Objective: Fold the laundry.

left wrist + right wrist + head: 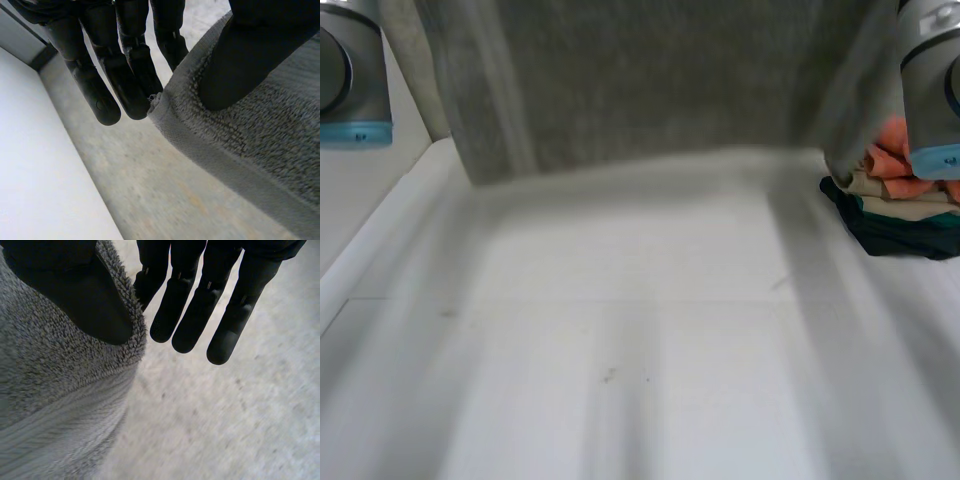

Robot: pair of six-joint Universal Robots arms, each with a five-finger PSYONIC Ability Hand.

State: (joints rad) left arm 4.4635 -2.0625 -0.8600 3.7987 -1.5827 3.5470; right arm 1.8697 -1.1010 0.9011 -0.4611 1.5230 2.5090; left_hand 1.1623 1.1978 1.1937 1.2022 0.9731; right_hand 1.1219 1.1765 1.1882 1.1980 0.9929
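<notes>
The white table (650,350) lies bare across its middle, with nothing folded on it. The grey towel (660,80) hangs spread out above the table's far side, held up between the two arms, and its lower hem is just above the surface or brushing it; we cannot tell which. We see no fold in it.

A pile of clothes (900,215) in orange, beige and dark green sits at the table's right edge, under the right arm (930,80). We cannot tell whether these pieces are folded or waiting.

The left hand (240,60) pinches an upper corner of the towel, thumb pressed on the pile against straight fingers. The right hand (85,295) grips the opposite upper corner in the same way.

We judge the task to be at an early stage. The towel is opened out for laying down, and every fold of it is left to do.
</notes>
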